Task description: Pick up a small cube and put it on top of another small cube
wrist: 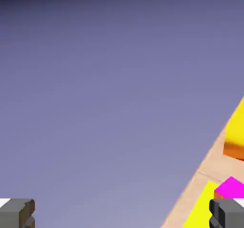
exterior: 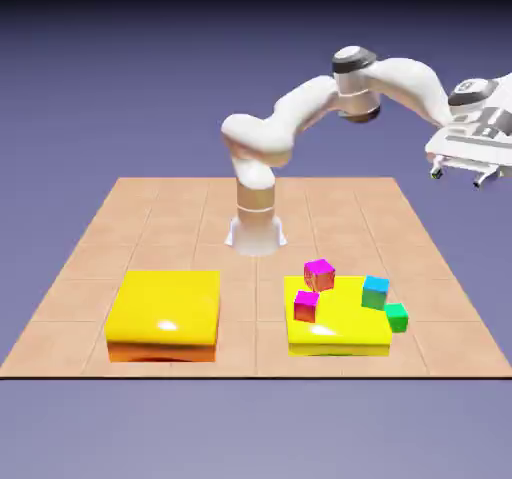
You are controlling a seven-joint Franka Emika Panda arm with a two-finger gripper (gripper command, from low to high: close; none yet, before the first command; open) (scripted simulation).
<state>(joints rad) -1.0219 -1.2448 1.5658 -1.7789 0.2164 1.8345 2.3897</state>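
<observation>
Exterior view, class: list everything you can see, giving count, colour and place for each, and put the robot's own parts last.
Table: one, tan tiled, under everything.
Slabs: two, yellow; one at the exterior view's left, one at its right.
Green cube: one, tiny, at the right slab's right edge.
Cyan-topped cube: one, green side, on the right slab.
Magenta-topped cubes: two; orange-brown-sided one at the right slab's far edge, pink-red-sided one nearer the camera.
Arm: one, white, rising from near the table's middle.
Gripper: one, open, empty, high off the table's right.
</observation>
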